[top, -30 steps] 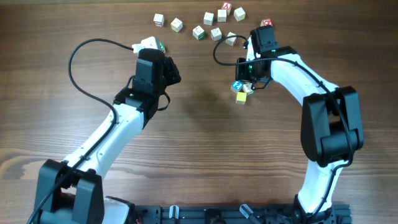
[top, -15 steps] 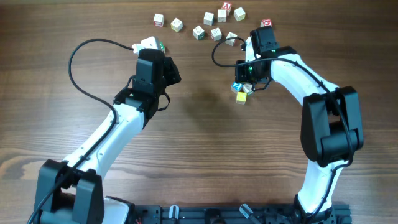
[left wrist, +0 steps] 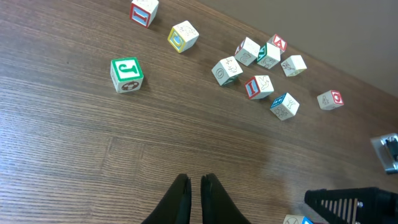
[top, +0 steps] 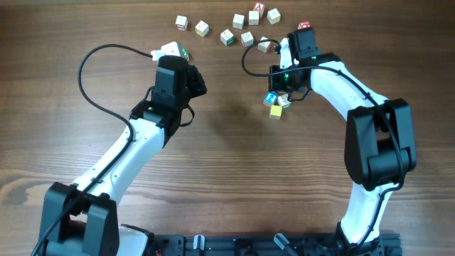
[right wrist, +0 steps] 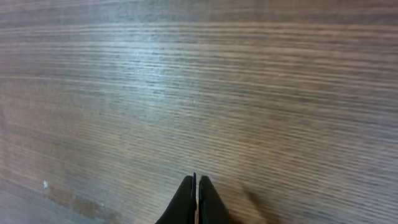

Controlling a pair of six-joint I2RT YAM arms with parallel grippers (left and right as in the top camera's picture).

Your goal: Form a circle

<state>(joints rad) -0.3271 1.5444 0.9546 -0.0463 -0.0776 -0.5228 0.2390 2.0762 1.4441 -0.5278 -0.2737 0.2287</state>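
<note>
Cube cluster [top: 276,111], blue, yellow, cream, just beside closed right tool [top: 286,91]

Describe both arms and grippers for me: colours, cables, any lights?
Both arms match: white links joined by black joints. The left arm has a black cable looping to its wrist; the right arm has a shorter black loop and a small green light at the wrist. The left gripper and right gripper have slim, black, tapering fingers.

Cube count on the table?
14. Ten cubes scattered along the far edge, one green-faced near the left tool, three clustered beside the right arm: blue, cream, yellow. Arms may hide more.
</note>
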